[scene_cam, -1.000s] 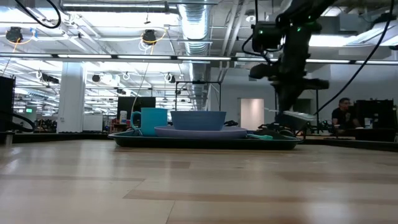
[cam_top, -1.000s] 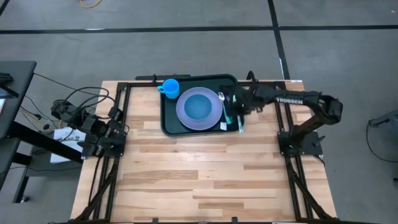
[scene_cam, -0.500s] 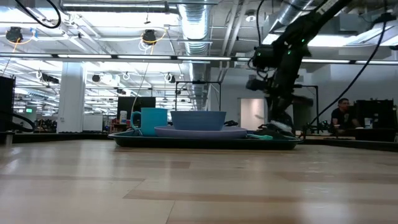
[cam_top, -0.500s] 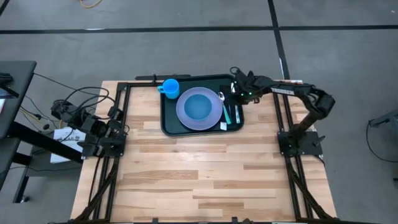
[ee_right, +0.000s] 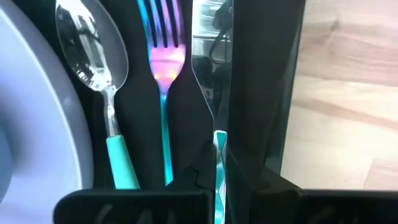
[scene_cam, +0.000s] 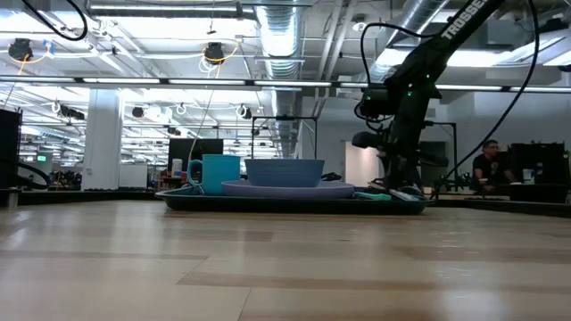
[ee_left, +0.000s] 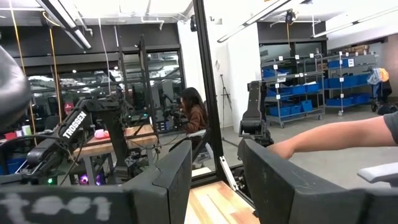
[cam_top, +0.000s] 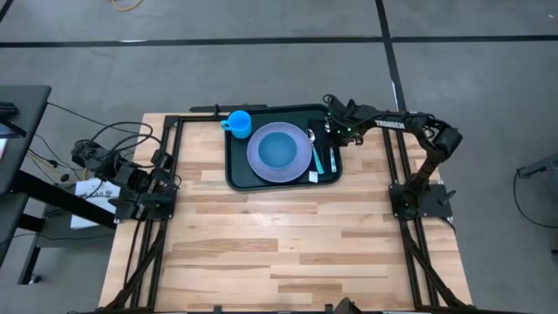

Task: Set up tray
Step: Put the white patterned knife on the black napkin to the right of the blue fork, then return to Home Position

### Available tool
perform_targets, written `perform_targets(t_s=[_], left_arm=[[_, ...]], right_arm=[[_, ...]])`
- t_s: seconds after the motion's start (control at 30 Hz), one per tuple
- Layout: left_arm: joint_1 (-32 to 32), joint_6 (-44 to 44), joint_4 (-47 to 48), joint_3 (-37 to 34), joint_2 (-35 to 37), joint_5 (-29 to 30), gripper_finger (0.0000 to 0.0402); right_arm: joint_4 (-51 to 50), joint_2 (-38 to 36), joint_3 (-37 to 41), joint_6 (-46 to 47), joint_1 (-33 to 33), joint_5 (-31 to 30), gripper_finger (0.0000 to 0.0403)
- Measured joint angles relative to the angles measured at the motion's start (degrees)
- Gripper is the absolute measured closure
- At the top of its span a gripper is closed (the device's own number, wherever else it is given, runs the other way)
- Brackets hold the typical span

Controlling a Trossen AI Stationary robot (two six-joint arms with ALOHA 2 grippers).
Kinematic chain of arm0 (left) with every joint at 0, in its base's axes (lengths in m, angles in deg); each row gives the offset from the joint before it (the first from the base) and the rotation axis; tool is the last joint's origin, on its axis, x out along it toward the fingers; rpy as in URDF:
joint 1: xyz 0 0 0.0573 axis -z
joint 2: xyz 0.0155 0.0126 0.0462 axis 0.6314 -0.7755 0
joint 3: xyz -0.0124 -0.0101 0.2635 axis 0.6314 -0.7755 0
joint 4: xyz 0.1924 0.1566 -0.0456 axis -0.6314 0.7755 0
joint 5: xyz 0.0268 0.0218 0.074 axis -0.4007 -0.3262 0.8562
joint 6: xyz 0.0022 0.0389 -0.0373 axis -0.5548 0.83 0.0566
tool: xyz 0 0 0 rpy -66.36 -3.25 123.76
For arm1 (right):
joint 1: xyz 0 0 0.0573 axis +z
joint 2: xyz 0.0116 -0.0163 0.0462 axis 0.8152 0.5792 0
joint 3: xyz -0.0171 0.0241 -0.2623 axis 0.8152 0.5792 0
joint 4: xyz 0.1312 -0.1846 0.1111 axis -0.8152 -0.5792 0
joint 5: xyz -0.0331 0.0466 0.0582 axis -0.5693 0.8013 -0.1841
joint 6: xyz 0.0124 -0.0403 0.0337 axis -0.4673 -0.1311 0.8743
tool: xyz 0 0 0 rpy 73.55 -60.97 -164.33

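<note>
The tray (cam_top: 234, 166) lies at the far middle of the table (cam_top: 279, 253), carrying a lavender plate (cam_top: 279, 151), a blue cup (cam_top: 239, 122) and cutlery. The right gripper (cam_top: 332, 133) sits low over the tray's right rim, its fingers (ee_right: 261, 124) slightly parted astride the knife (ee_right: 211, 68) beside the fork (ee_right: 163, 56) and spoon (ee_right: 93, 50). The left gripper (ee_left: 214, 180) rests open at the table's left edge.

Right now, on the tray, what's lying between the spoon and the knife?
A fork lies between the spoon and knife on the tray, plainest in the right wrist view.
</note>
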Motion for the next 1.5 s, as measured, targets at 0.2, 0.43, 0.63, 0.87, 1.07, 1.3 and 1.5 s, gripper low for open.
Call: perform_targets(t_s=[0.2, 0.43, 0.63, 0.87, 1.07, 1.3, 1.5], left_arm=[[0.0, 0.0, 0.0, 0.0, 0.0, 0.0, 0.0270], [0.0, 0.0, -0.1, 0.0, 0.0, 0.0, 0.0270], [0.0, 0.0, -0.1, 0.0, 0.0, 0.0, 0.0270], [0.0, 0.1, 0.4, 0.0, 0.0, 0.1, 0.0270], [0.0, 2.9, 4.9, 0.0, 0.0, 5.8, 0.0270], [0.0, -0.7, 10.7, 0.0, -3.4, 17.1, 0.0270], [-0.1, -9.1, 7.9, -4.9, -5.2, 18.0, 0.0270]], right_arm=[[0.4, 0.0, 0.0, 0.0, 0.5, -0.2, 0.0374], [0.1, 0.0, 0.0, 0.0, 0.5, -0.1, 0.0315], [0.6, 0.0, 0.0, 0.0, 0.4, 0.0, 0.0284], [0.2, -5.4, -3.1, -6.4, 0.5, 4.7, 0.0269], [0.5, -18.3, -5.8, -20.0, 5.2, 4.8, 0.0270], [-9.9, -31.4, -5.8, -24.3, 17.5, -7.2, 0.0269], [-19.5, -33.8, -5.2, -19.2, 31.5, -20.4, 0.0269]])
